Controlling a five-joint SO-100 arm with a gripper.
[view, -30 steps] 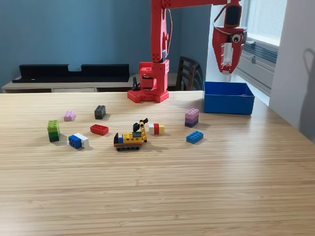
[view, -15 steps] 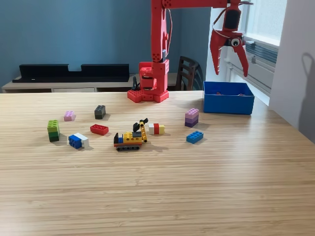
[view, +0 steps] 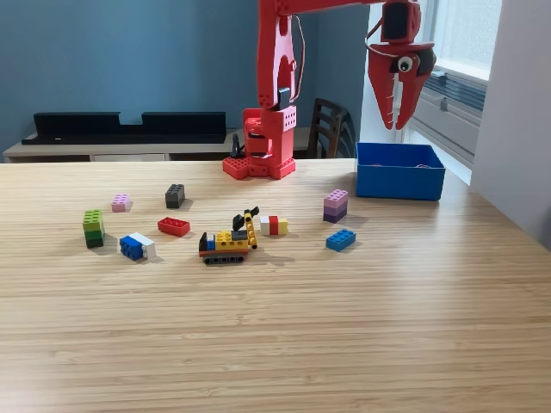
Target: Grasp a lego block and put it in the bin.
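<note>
Our pincer point(view: 397, 119) hangs high above the bin point(view: 400, 181), clenched and empty, tips pointing down. The nearest lego blocks, a purple stack point(view: 335, 206) and a flat blue block point(view: 341, 240), lie below and toward the exterior view's left on the wood-grain table point(view: 344, 327). The bin is a low-walled blue plastic box near the table's far edge; the blocks are small, studded and hard-edged.

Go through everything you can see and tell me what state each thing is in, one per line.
tool: above the bin, fingers nearly together, holding nothing visible
bin: upright, open-topped, on the table
blue block: lying flat, alone
purple stack: standing, stacked in layers
red block: lying flat
green stack: standing upright
yellow vehicle: assembled, on its tracks
</note>
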